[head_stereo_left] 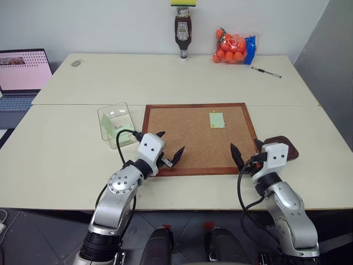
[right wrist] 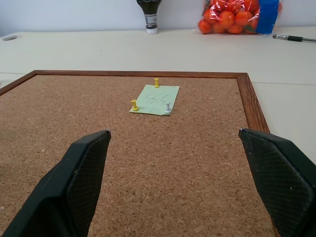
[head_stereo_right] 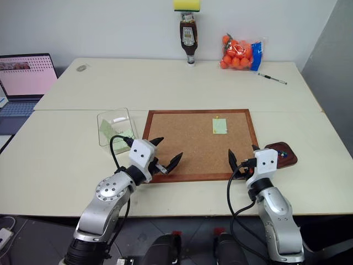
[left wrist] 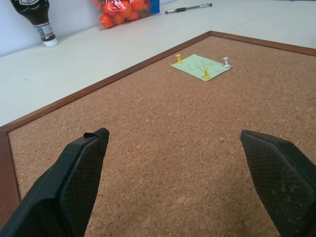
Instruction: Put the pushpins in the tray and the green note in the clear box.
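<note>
I see scribbled writing on the green note point(right wrist: 155, 99), unreadable, still pinned to the corkboard point(head_stereo_left: 187, 143) by three pushpins point(right wrist: 134, 104). Left gripper point(head_stereo_left: 169, 149) and right gripper point(head_stereo_left: 246, 150) both wide open, empty. Sauce bottle point(head_stereo_left: 183, 34) label illegible.

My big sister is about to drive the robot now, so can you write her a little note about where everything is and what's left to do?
Left end effector: open, holding nothing, over the near left part of the corkboard.
Right end effector: open, holding nothing, at the board's near right corner.
Green note: on the corkboard toward its far right, fixed by three pushpins, two yellow and one pale.
Tray: right of the board, beside the right end effector; small coloured items seem to lie in it already.
Clear box: left of the board, with greenish paper inside.
Left to do: pull the three pins, drop them in the tray, put the note in the box.
</note>
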{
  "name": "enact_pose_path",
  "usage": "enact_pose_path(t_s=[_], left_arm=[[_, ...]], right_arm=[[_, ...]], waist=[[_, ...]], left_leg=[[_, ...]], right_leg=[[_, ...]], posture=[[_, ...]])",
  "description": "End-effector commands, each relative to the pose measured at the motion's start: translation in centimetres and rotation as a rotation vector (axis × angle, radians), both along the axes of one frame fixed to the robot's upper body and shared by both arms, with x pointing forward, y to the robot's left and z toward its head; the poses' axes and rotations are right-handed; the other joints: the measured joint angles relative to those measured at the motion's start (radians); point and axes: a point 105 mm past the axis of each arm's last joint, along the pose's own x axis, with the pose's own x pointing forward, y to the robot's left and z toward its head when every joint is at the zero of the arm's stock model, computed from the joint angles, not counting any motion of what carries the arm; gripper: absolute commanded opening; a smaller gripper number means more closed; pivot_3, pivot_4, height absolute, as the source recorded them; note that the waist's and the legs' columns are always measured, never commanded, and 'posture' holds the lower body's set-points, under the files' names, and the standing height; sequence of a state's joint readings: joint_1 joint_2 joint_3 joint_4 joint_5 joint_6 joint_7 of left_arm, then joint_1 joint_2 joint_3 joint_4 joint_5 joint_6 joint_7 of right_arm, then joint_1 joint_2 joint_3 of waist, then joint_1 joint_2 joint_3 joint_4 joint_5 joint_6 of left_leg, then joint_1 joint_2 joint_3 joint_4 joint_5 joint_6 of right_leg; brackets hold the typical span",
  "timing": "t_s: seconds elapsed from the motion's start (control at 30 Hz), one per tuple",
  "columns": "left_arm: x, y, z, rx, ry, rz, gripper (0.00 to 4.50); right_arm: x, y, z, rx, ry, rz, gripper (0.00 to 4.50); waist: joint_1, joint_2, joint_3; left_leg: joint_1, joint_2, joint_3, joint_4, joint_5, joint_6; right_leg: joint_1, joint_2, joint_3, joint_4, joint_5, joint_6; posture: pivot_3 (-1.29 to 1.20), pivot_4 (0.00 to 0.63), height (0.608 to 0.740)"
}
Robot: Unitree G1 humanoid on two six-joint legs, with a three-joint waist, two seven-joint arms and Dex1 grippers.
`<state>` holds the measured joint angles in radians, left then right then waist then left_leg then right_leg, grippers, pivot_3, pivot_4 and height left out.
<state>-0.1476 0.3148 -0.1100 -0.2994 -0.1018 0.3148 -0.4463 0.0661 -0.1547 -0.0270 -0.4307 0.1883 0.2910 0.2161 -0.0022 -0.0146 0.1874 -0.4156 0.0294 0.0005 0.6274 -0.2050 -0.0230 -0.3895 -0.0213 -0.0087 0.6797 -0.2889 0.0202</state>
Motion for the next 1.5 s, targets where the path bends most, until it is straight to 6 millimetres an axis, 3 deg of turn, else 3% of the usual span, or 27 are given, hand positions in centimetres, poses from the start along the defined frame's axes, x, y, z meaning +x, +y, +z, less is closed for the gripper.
enact_pose_path(t_s=[0.03, 0.53, 1.1, 1.3, 1.5], left_arm=[[0.3, 0.1, 1.4, -0.017, -0.049, -0.002, 4.5], [0.8, -0.1, 1.8, 0.02, -0.059, -0.113, 4.5], [1.5, -1.2, 0.5, 0.061, 0.003, -0.205, 1.43], [2.4, -0.9, 0.5, 0.071, -0.002, -0.163, 0.09], [3.1, -1.4, 0.1, 0.055, 0.025, -0.16, 0.02]], right_arm=[[-0.3, 0.2, 1.8, 0.01, -0.068, 0.006, 4.41], [-0.1, 0.2, 2.0, 0.001, -0.075, 0.016, 4.41], [0.0, 0.2, 2.1, -0.003, -0.073, 0.026, 4.5], [-0.1, 0.4, 2.2, -0.007, -0.074, 0.03, 4.5], [0.3, 0.6, 2.5, -0.008, -0.065, 0.049, 4.5]], waist=[[0.0, 0.0, 0.0], [0.0, 0.0, 0.0], [0.0, 0.0, 0.0], [0.0, 0.0, 0.0], [0.0, 0.0, 0.0]], left_leg=[[0.0, 0.0, 0.0, 0.0, 0.0, 0.0], [0.0, 0.0, 0.0, 0.0, 0.0, 0.0], [0.0, 0.0, 0.001, 0.0, 0.0, 0.0], [0.0, 0.0, 0.001, 0.0, 0.0, 0.0], [0.0, 0.0, 0.001, 0.001, 0.0, 0.0]], right_leg=[[0.0, 0.0, 0.0, 0.0, 0.0, 0.0], [0.0, 0.0, 0.0, 0.0, 0.0, 0.0], [0.0, 0.0, 0.0, 0.0, 0.0, 0.0], [0.0, 0.0, 0.0, 0.0, 0.0, 0.0], [0.0, 0.0, 0.0, 0.0, 0.0, 0.0]], posture=[[0.0, 0.15, 0.74], [0.0, 0.15, 0.74], [0.0, 0.15, 0.74], [0.0, 0.15, 0.74], [0.0, 0.15, 0.74]])
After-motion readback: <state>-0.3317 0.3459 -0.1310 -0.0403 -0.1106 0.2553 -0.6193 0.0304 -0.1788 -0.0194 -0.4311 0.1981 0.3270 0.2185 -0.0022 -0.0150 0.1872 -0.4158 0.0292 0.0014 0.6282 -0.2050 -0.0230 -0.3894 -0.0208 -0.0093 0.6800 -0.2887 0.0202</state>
